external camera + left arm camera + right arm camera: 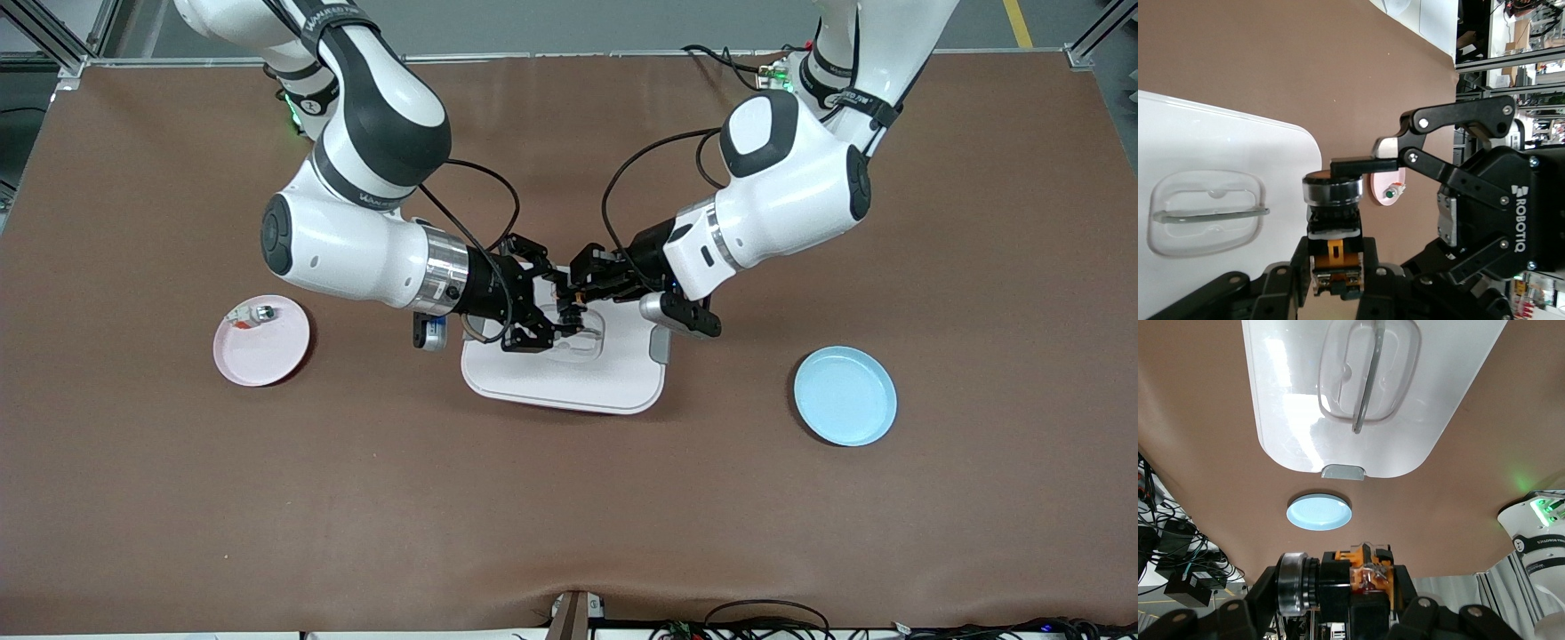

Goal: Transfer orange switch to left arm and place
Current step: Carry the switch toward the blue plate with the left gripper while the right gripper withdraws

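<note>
The orange switch (1332,193) hangs in the air above the box (569,378), caught between our two grippers over the lid's clear handle (1208,213). We judge it light, rigid and small, with a smooth round head that could slip, so the squarer body at its tail end is the safer place to pinch. Our left gripper (1335,273) is clenched on exactly that body. Our right gripper (1358,163) has one finger lying across the orange face, and we cannot tell whether it is gripping or letting go.

The pink plate (262,340), holding a small whitish piece (252,314), lies toward the right arm's end of the table. The blue plate (845,396) waits toward the left arm's end.
</note>
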Robot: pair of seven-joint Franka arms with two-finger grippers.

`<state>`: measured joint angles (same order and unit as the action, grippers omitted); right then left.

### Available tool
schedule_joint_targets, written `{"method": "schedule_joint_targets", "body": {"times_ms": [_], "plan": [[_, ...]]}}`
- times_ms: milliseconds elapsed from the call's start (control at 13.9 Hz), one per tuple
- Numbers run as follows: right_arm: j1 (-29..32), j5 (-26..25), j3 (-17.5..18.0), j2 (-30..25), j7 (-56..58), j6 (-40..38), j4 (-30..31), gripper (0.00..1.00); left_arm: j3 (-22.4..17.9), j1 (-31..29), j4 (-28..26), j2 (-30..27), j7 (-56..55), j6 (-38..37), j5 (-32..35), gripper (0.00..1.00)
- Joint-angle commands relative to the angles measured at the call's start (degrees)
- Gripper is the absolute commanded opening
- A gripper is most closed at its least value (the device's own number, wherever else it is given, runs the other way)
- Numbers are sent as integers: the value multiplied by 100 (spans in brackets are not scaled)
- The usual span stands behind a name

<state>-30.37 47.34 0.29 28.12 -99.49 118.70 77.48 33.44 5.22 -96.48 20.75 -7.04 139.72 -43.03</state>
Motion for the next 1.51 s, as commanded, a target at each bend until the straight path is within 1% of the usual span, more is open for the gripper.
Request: {"method": "schedule_joint_targets", "body": {"times_ms": [0,144,287,359,503,647,862,1006,1150,1437], "plan": [[-5,91,-47,62,-115,-137,-190,100,5,-56,50,34,98,38,321,0],[48,56,-56,62,-71,-250,-207,100,5,-65,77,34,89,29,505,0],[101,-57,-82,53,217,-487,-260,100,-4,-126,77,34,89,3,873,0],[145,-215,-100,27,498,-671,-277,100,-13,-214,68,34,89,-32,1102,0],[355,-715,-91,0,1016,-1163,-365,100,-13,-328,16,8,89,-59,1480,0],[583,-1172,-100,-35,1911,-1856,-427,100,-13,-496,15,-1,89,-251,2006,0],[1119,-1674,-100,-166,3580,-2771,-488,100,-13,-803,24,-36,176,-698,2929,0],[1479,-1972,-100,-281,4469,-3167,-488,100,-4,-1014,24,-54,649,-1137,3230,0],[1796,-2289,-108,-316,5348,-3571,-488,100,-13,-1259,15,-54,1342,-1621,3257,0],[2350,-3211,-109,-518,7106,-3985,-488,100,-13,-1743,15,-19,2740,-2132,3757,0]]}}
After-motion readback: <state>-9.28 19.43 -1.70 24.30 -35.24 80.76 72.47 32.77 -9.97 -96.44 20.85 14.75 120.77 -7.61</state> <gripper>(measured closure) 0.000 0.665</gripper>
